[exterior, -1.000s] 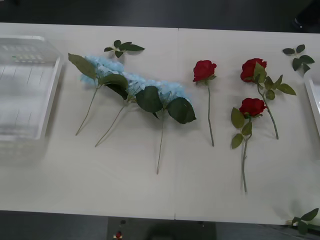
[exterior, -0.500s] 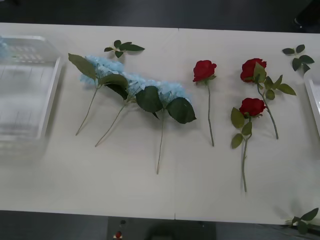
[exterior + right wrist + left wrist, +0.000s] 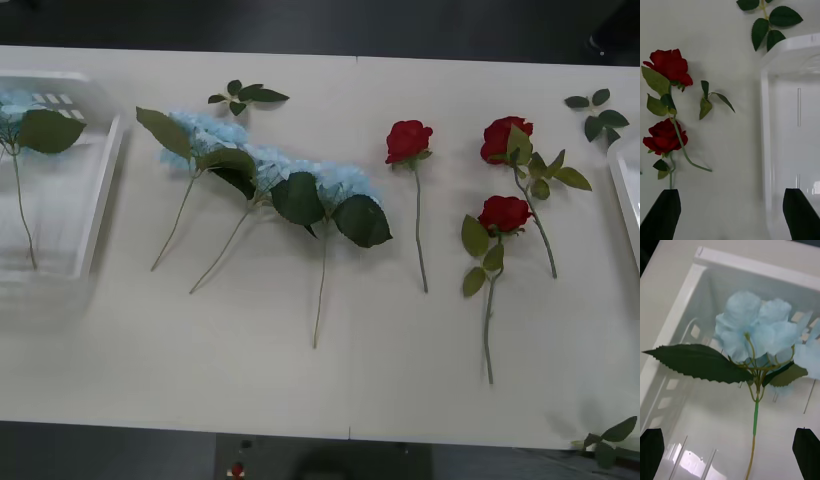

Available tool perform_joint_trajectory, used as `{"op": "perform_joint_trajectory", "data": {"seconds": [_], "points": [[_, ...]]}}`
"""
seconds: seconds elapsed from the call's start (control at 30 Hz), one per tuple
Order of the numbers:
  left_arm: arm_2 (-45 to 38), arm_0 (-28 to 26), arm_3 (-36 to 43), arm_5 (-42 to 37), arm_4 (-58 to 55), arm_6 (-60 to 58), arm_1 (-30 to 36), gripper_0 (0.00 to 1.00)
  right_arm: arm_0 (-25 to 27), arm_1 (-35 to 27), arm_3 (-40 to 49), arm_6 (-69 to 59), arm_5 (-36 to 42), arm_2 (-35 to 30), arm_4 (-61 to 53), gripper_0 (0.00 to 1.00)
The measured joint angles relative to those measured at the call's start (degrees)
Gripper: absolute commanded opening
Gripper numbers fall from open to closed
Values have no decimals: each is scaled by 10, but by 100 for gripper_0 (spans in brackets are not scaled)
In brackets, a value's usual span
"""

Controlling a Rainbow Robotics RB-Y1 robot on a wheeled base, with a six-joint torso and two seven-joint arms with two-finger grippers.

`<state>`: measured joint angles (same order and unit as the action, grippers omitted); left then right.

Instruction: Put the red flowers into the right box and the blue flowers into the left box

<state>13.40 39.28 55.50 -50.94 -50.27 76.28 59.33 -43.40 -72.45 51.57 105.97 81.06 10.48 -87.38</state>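
Two blue flowers (image 3: pixel 756 333) lay in the left box (image 3: pixel 100 200), and the left tool (image 3: pixel 730 453) hung over it with its fingers spread wide, holding nothing. Three more blue flowers (image 3: pixel 270 175) lay on the tabletop (image 3: pixel 300 380). The red flowers (image 3: pixel 480 170) lay near the right box (image 3: pixel 790 112), and the right tool (image 3: pixel 732 213) hung there, spread and empty. I think a blue drop-off was just done. Next, a tool needs to pinch a thin stem.

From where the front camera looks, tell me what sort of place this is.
Probably a lab or test bench set up for a sorting exercise: a plain pale table, artificial red roses and blue flowers laid in rows, and white plastic trays at either end.
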Motion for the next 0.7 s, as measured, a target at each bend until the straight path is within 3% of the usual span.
{"op": "perform_joint_trajectory", "data": {"seconds": [0.3,0.47,0.57,0.7], "points": [[-3,0,104,-210,-104,0,50,100,0,53,71,-167,-15,0,73,79],[-59,0,194,-341,-153,0,53,100,0,106,86,-219,-16,0,151,80],[-75,0,261,-380,-164,-24,50,100,-1,132,91,-269,-20,0,190,80],[-70,-5,367,-385,-157,-167,35,100,-1,155,103,-273,-34,3,226,80]]}}
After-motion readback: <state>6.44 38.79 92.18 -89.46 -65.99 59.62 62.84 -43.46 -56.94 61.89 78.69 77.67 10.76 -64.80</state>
